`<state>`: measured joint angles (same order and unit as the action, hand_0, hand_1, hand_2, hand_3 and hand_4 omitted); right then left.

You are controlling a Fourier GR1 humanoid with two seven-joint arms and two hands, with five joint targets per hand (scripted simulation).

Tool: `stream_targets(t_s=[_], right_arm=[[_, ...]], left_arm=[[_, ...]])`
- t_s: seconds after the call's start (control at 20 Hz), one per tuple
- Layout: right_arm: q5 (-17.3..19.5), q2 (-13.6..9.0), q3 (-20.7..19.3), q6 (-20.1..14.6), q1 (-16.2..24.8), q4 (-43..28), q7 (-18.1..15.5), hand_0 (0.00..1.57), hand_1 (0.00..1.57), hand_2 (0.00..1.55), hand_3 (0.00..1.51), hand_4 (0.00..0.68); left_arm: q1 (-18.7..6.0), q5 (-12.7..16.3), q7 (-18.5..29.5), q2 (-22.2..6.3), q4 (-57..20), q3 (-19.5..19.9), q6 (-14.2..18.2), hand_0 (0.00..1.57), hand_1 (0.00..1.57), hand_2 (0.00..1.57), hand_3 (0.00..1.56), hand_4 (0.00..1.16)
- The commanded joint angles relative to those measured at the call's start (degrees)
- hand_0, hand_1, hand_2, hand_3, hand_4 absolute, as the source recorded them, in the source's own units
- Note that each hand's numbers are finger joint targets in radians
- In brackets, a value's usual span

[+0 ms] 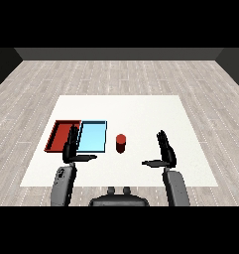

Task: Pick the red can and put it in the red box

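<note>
Right hand (166,153) apart from red can (121,143)

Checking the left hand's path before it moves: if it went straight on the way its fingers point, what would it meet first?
The left hand points away over the table, so it would probably pass over the red tray, near its edge with the blue tray. Height is unclear.

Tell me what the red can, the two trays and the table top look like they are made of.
Red can: plain matte red, no label or shine; metal or plastic, cannot tell.
Red tray and light blue tray: flat uniform colour, thin raised rims; probably plastic.
Table: smooth, matte white, no grain; perhaps laminate.
</note>
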<state>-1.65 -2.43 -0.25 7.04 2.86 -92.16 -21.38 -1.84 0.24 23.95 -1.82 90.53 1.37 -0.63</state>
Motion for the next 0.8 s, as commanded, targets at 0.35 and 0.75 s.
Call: stream_targets(t_s=[0.35,0.75], right_arm=[[-2.4,1.1,-1.7,-0.7,-11.7,9.6,3.7,0.0,0.0,0.0,0.0,0.0],[-4.0,2.4,-0.3,-1.7,-14.5,19.0,-0.6,0.0,0.0,0.0,0.0,0.0]], left_arm=[[0.5,1.6,1.6,-1.5,-0.8,2.2,-1.4,0.0,0.0,0.0,0.0,0.0],[-0.9,2.0,1.1,-1.2,-2.7,2.5,-1.1,0.0,0.0,0.0,0.0,0.0]])
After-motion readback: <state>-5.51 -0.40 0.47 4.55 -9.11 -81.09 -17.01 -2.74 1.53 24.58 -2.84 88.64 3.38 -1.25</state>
